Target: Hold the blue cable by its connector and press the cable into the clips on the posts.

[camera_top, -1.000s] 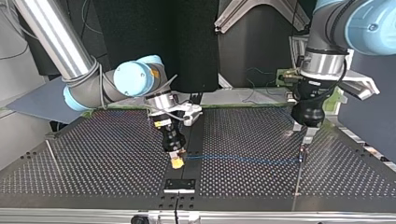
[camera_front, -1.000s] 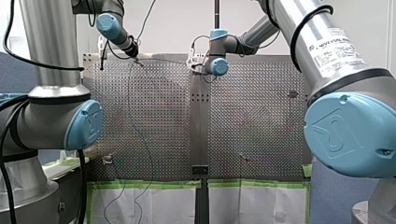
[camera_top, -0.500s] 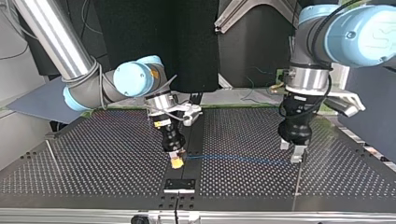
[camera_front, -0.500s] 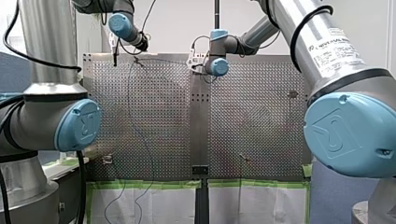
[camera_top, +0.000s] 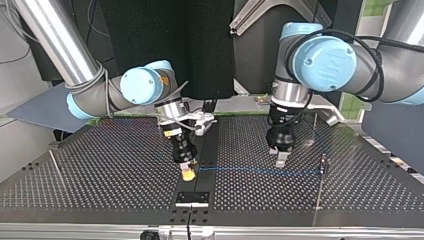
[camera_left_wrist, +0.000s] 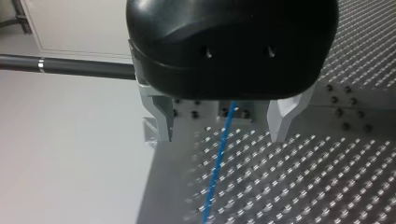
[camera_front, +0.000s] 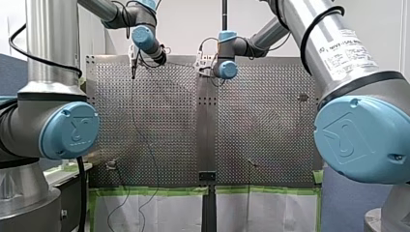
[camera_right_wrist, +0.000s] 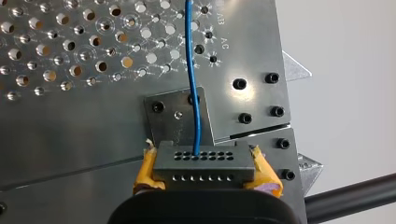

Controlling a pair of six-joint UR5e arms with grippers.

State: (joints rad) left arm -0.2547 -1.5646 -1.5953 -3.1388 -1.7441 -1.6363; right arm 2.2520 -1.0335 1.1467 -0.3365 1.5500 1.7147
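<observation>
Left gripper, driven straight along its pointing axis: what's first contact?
Probably the blue cable: it runs between the open jaws of my left gripper, just ahead. If it slips through the gap, the perforated table is next. Depth is hard to judge.

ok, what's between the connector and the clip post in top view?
In the top view, just the blue cable, stretched above the table from the connector in my right gripper to the post. My left gripper hangs open over that stretch.

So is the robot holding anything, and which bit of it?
My right gripper holds the blue cable by its dark connector, squeezed between the yellow pads. My left gripper is open and holds nothing.
</observation>
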